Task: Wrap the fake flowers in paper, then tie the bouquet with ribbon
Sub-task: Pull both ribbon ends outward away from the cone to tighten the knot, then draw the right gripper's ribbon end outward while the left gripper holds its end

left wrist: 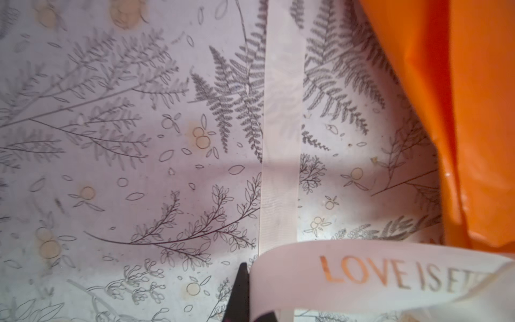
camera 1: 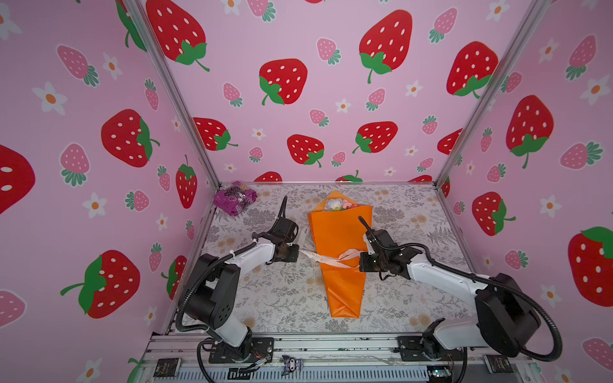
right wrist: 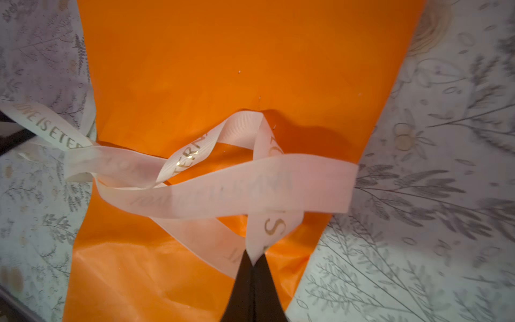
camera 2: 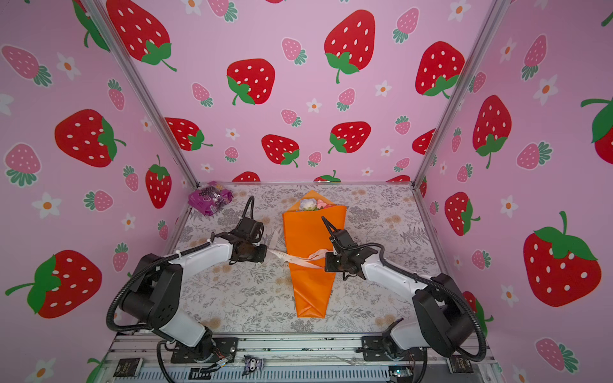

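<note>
In both top views the bouquet is laid lengthwise on the bench, and a ribbon is crossed over its waist so that each end can be drawn sideways. The left gripper and right gripper are set at opposite flanks. In the left wrist view, one lettered ribbon end appears to be pinched between pressed-together jaws. In the right wrist view, the other end is pinched between closed jaws, below a loose, untightened crossing.
</note>
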Controlling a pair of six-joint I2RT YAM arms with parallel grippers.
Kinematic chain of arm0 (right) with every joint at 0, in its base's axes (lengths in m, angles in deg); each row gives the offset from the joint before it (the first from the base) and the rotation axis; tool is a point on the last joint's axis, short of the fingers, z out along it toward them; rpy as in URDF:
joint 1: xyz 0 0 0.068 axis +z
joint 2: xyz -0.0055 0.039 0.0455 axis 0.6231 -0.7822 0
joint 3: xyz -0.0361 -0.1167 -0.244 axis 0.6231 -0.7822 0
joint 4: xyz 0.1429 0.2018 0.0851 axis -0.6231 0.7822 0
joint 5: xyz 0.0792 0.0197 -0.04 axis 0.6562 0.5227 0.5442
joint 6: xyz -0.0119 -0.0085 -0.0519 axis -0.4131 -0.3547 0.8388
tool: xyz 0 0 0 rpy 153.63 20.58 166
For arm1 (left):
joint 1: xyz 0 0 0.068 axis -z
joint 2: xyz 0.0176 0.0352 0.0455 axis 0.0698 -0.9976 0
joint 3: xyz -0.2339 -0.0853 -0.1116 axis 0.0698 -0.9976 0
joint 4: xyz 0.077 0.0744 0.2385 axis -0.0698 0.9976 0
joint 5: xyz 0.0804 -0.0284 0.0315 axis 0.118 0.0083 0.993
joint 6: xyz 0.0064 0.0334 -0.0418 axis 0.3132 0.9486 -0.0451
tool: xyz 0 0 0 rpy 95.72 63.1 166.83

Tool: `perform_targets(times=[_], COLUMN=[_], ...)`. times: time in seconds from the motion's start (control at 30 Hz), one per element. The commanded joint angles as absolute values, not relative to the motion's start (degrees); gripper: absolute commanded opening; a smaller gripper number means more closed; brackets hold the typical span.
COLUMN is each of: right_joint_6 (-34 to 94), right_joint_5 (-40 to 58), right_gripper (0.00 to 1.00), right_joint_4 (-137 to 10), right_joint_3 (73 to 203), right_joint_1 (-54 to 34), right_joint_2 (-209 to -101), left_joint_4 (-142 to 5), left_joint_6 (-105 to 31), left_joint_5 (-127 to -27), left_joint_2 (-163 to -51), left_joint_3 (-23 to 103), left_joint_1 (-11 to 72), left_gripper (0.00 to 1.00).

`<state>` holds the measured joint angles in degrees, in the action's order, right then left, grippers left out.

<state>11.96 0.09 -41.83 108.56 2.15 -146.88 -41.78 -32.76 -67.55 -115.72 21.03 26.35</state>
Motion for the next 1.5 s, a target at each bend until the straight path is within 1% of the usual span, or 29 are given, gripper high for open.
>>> perform_targets(times=[0.0, 0.13, 0.33, 0.4, 0.43, 0.57, 0.67, 0.77, 0.8, 0.83, 0.87, 0.9, 0.93, 1.0, 1.1, 1.13, 1.17, 1.23, 1.27, 1.4, 1.47], right_joint_6=[16.4, 18.1, 24.0, 25.1, 25.1, 29.7, 32.2, 33.9, 34.7, 35.0, 34.5, 33.1, 32.0, 29.9, 25.5, 23.6, 21.4, 15.2, 11.5, -3.9, -13.9], right_joint_5=[-9.9, -17.2, -27.7, -33.3, -35.2, -36.4, -40.9, -39.3, -39.3, -38.9, -37.6, -35.7, -33.6, -25.6, -10.9, -8.5, -3.8, 9.1, 13.5, 19.7, 21.9], right_gripper=[0.00, 0.00, 0.00, 0.00, 0.00, 0.00, 0.00, 0.00, 0.02, 0.08, 0.23, 0.27, 0.28, 0.41, 0.55, 0.56, 0.57, 0.57, 0.59, 0.60, 0.59], right_joint_4=[-24.7, -16.9, -13.1, -11.0, -10.4, -12.1, -12.3, -14.2, -15.5, -16.5, -17.0, -17.0, -17.8, -22.0, -30.3, -32.3, -34.8, -43.1, -48.4, -62.3, -70.3], right_joint_3=[113.4, 118.1, 122.6, 123.5, 124.0, 124.7, 125.1, 125.1, 124.3, 123.6, 123.3, 123.4, 123.0, 120.2, 114.0, 112.0, 109.7, 103.8, 100.1, 91.3, 86.3], right_joint_1=[1.6, 0.2, -1.6, -1.8, -2.1, -3.2, -4.9, -6.9, -7.3, -8.0, -9.4, -10.6, -11.7, -14.4, -19.0, -20.7, -23.2, -26.6, -27.2, -27.4, -27.4], right_joint_2=[-145.7, -145.1, -144.2, -144.6, -144.6, -145.9, -147.8, -149.1, -149.3, -149.3, -149.6, -149.9, -149.5, -147.0, -141.7, -140.0, -138.3, -135.3, -134.1, -133.6, -133.9], left_joint_4=[-41.8, -41.7, -41.8, -41.8, -41.8, -41.9, -41.7, -42.1, -42.3, -42.3, -42.2, -42.1, -42.1, -42.1, -42.1, -41.8, -41.7, -42.0, -42.0, -41.7, -41.8], left_joint_6=[-32.3, -31.7, -31.8, -31.8, -31.8, -31.8, -31.9, -32.2, -32.4, -32.5, -32.5, -32.5, -32.5, -32.6, -32.7, -32.6, -32.6, -32.6, -32.6, -32.5, -32.5], left_joint_5=[-70.3, -73.7, -75.1, -75.1, -76.7, -78.0, -78.8, -80.5, -80.8, -80.9, -81.0, -81.2, -81.4, -81.3, -81.1, -80.9, -81.0, -81.2, -81.4, -81.3, -81.8], left_joint_2=[-113.4, -112.6, -112.4, -112.2, -112.0, -111.9, -111.8, -111.5, -111.4, -111.5, -111.5, -111.6, -111.5, -111.5, -111.5, -111.5, -111.3, -111.1, -111.0, -111.2, -111.3], left_joint_3=[20.8, 21.0, 20.9, 20.7, 20.7, 20.5, 20.7, 20.3, 20.3, 20.3, 20.4, 20.5, 20.6, 20.5, 20.3, 20.4, 20.4, 20.0, 19.9, 19.8, 19.7], left_joint_1=[26.0, 25.8, 25.9, 26.0, 25.9, 25.9, 26.0, 26.2, 26.3, 26.5, 26.6, 26.7, 26.8, 26.9, 26.9, 26.9, 27.0, 26.9, 27.0, 27.0, 27.0], left_gripper=[0.00, 0.00, 0.00, 0.00, 0.00, 0.00, 0.00, 0.00, 0.00, 0.00, 0.00, 0.00, 0.00, 0.00, 0.00, 0.00, 0.00, 0.00, 0.00, 0.00, 0.00])
